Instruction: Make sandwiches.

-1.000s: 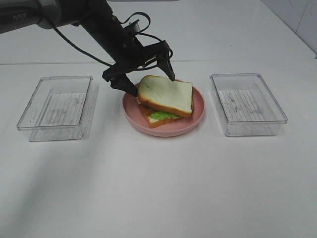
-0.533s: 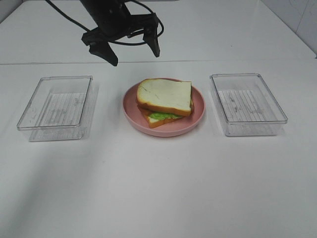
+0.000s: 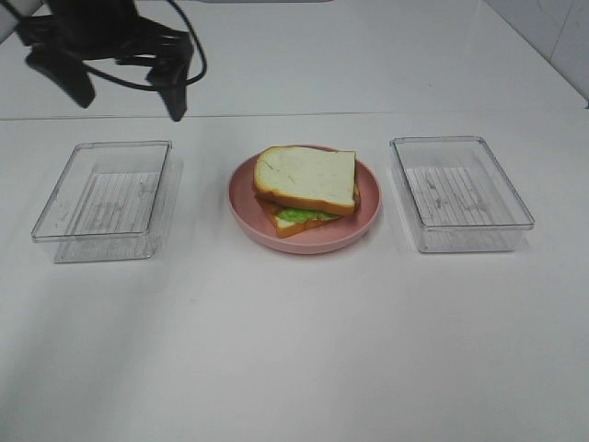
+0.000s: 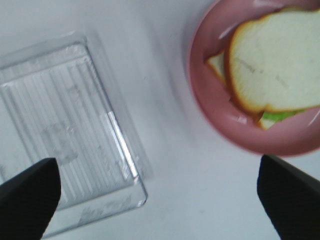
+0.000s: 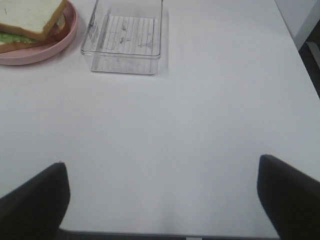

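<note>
The table (image 3: 294, 350) is seen from high in front by the exterior camera, looking down. The left wrist view is aimed nearly straight down from above — the left tray (image 4: 65, 135) and pink plate (image 4: 210, 105) are framed. The right wrist view looks low across the table — plate and right tray (image 5: 125, 37) are shared.

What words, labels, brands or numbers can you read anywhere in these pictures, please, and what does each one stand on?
None can be read.
The left tray and right tray show only moulded ridges; faint raised marks near the left tray's edge in the left wrist view are too blurred to read.
The pink plate, the sandwich and the left gripper carry no visible text.
</note>
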Tool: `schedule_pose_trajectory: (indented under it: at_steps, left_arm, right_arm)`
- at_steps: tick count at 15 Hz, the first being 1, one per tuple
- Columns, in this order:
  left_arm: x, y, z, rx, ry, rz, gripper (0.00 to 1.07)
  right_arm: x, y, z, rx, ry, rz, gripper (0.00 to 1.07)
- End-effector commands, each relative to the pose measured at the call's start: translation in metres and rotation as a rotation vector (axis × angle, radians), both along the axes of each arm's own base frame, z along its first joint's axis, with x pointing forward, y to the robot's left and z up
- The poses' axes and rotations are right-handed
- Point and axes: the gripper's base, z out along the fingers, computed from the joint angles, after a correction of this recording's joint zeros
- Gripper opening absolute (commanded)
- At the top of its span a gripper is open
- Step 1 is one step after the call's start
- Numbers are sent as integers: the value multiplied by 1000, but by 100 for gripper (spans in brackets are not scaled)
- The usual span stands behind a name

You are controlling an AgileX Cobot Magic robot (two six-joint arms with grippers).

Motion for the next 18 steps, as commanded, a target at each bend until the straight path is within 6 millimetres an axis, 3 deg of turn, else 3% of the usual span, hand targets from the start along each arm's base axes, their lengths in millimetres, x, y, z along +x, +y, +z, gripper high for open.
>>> schedule_pose_trajectory:
  at_steps: [1,4,6,7,10,14,15,16,18]
  left_arm:
    - [-33,31,7,53,116,18,100]
    - [-84,92,17,54,119,109,100]
    - [-109,112,19,21,72,174,100]
    - [-149,131,22,-31,7,256,100]
    - [-190,137,27,-46,-98,287,100]
    - [-287,135,44,-99,-421,281,100]
    - [-299,135,45,-104,-460,279,100]
    - [-330,134,45,-117,-570,274,100]
    - [-366,134,38,-127,-699,266,100]
  right_arm:
    - [-3,0,-1,-8,-32,-3,99]
    - [-3,0,-1,-8,-32,-3,99]
    - [-3,0,-1,-8,-32,-3,99]
    - [-3,0,-1,-8,-32,-3,99]
    - [-3,0,-1,-8,-32,-3,99]
    - [-3,0,-1,-8,-32,-3,99]
    - [-3,0,-1,-8,-32,-3,99]
    - [-3,0,-1,-8,-32,-3,99]
    - [-3,0,-1,-8,-32,-3,99]
